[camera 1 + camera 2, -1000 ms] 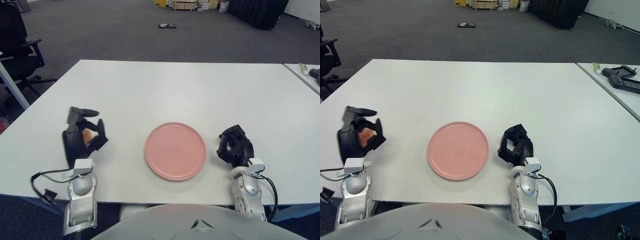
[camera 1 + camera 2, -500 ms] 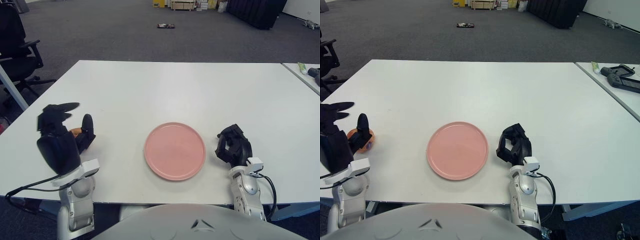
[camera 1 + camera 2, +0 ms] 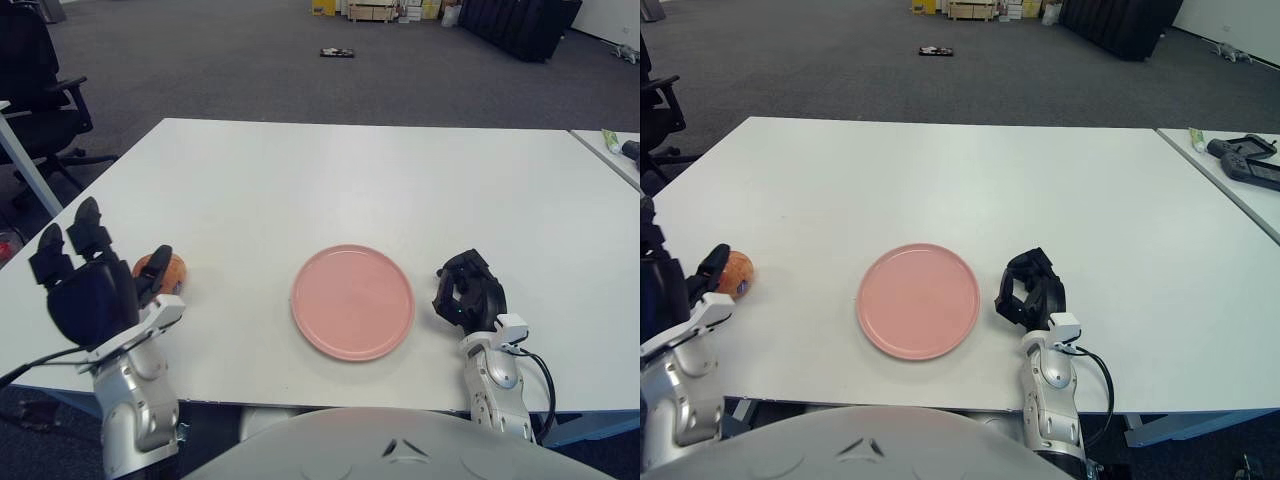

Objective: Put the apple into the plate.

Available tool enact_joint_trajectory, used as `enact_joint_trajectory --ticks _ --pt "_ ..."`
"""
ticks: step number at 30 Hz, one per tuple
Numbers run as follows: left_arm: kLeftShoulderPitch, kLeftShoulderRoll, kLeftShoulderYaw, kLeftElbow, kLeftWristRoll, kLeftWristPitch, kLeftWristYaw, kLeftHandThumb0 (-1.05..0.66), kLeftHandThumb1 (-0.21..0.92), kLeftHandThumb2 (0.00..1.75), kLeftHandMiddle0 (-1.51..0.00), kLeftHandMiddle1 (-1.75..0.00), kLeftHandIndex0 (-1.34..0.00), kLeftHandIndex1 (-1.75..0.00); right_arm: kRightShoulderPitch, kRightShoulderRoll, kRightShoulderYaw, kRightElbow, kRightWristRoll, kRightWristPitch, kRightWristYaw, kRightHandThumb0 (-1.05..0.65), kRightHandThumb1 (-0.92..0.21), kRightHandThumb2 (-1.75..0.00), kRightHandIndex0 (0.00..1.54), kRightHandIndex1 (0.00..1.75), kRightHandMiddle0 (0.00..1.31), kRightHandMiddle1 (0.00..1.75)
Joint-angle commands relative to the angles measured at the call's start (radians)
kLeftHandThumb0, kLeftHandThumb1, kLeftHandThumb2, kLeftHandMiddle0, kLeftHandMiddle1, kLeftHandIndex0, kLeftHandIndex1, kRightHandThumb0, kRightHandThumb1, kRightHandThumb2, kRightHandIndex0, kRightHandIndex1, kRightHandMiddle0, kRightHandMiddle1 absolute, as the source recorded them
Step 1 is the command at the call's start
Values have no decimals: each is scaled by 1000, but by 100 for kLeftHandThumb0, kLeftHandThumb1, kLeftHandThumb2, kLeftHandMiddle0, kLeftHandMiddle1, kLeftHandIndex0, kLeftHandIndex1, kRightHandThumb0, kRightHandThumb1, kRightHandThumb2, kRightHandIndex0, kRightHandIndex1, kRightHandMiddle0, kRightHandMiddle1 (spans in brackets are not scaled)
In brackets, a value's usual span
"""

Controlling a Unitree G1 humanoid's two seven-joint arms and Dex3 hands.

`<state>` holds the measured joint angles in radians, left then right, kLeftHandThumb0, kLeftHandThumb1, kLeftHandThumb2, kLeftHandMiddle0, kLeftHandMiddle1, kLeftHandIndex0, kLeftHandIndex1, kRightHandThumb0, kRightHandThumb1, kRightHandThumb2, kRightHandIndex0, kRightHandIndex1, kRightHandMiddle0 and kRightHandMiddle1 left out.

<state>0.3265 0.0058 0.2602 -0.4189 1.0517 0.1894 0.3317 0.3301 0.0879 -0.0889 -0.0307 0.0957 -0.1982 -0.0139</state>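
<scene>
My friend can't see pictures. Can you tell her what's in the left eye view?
An apple sits on a white table, left of an empty pink plate. The robot's left hand is open beside the apple; its right hand is curled right of the plate.

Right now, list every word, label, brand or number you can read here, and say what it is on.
None can be read.
Plate: plain pink, no marking.
Apple: no sticker showing.
Left hand, right hand: no lettering visible.
Boxes on the far floor: too small to read.
</scene>
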Motion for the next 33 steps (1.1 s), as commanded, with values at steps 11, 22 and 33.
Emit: enact_joint_trajectory --ticks 11,22,33 --pt "-41 94 -85 65 20 127 -144 -105 90 20 0 0 0 0 22 -7 -14 -21 -1 27 -15 -42 -51 -109 112 175 46 175" --pt "-152 222 -113 371 -92 45 -18 -105 90 16 0 0 0 0 31 -15 -23 -27 3 29 -7 -42 -52 -107 111 175 45 175" --pt "-194 285 -164 501 -198 -49 57 -105 92 17 0 0 0 0 37 -16 -24 -39 5 33 -8 -42 -52 -107 111 175 45 175"
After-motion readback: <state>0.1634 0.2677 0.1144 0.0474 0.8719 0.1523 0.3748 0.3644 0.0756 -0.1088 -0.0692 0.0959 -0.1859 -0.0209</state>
